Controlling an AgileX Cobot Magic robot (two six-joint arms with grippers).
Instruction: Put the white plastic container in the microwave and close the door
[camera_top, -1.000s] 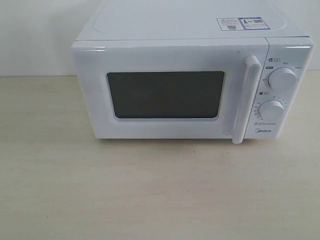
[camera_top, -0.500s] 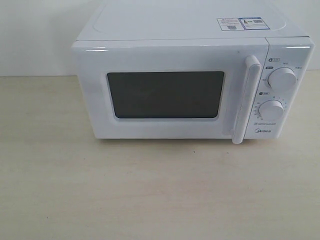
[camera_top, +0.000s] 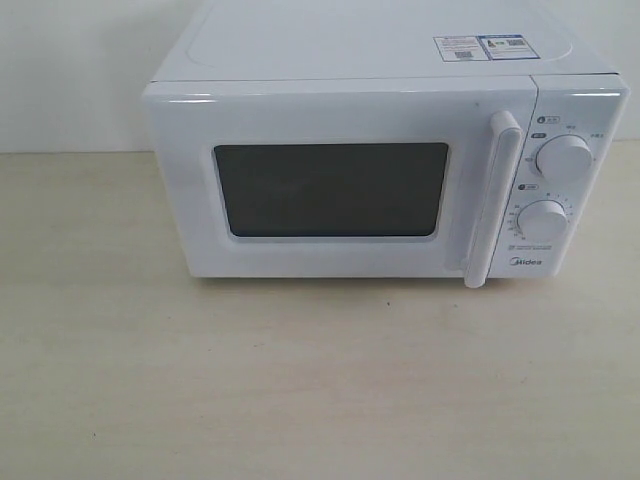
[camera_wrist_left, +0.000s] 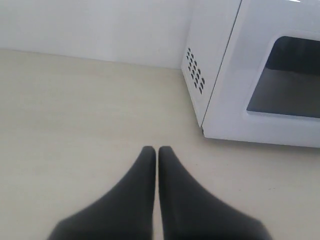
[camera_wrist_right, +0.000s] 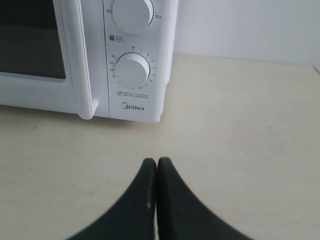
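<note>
First, left gripper: jaws closed, dark fingertips pressed together, nothing between them; it hangs over the bare table
Right gripper: jaws closed and empty too; tips above the tabletop, short of the microwave's front
Left wrist view alone: the microwave's side wall with a patch of vent holes, and one corner of the door's dark window
Right wrist view alone: the lower dial close up with its ring of numbers, the Midea name under it, part of the upper dial, and the foot of the handle
Exterior view alone: the whole microwave and the two stickers on its top; neither gripper shows
Microwave, place: on the pale table, against the white wall, well apart from both grippers
Microwave, heading: front faces the exterior camera; long axis runs side to side across that view
Door: shut flush with the front; window long side level; handle upright along the door's right edge, just beside the two dials
White plastic container: cannot be made out in any view; the window is too dark to see through
</note>
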